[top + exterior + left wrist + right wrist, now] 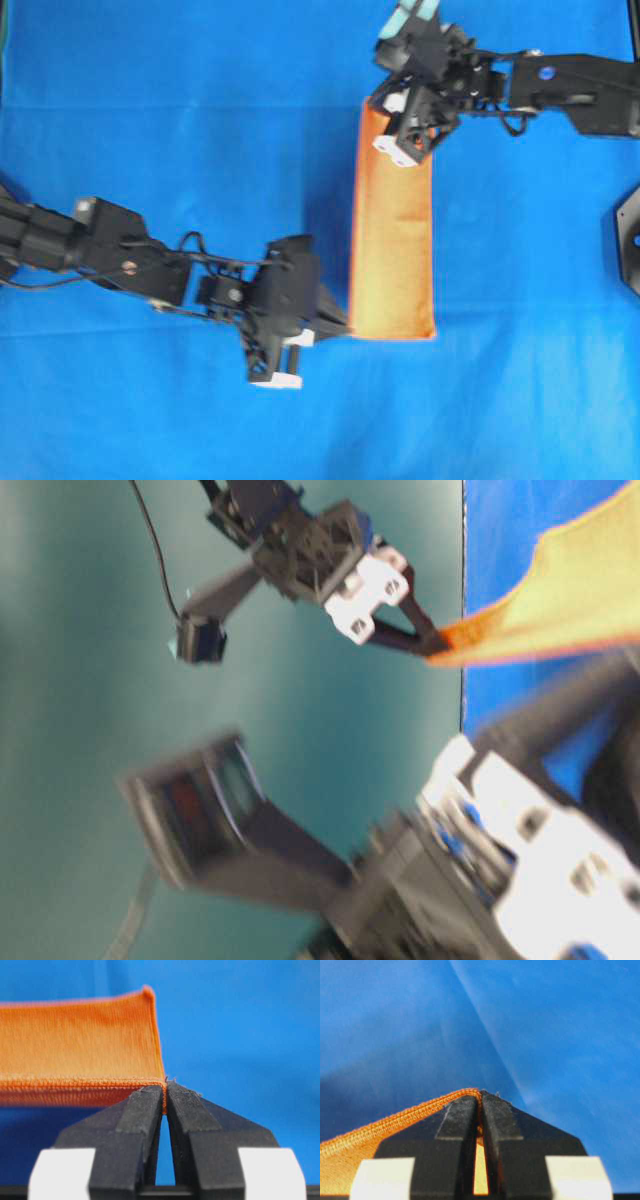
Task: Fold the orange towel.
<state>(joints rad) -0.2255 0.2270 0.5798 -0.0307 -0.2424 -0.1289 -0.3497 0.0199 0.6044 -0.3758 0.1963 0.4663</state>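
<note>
- Orange towel: folded to a narrow strip, running from near the far edge of the blue table cloth toward its near edge, a little right of centre in the overhead view; held at both ends.
- Left gripper: pressed together on the strip's near left corner; in the left wrist view the black fingers meet at their tips with the stitched hem pinched between them.
- Right gripper: pinching the strip's far left corner; in the right wrist view, rounded hem corner caught at the fingertips, orange cloth showing through the slit behind them.
- Table-level view: strip lifted off the cloth, sagging from the pinched corner; nearer arm blurred in the foreground.
- Near right corner of the strip: free of either gripper.
</note>
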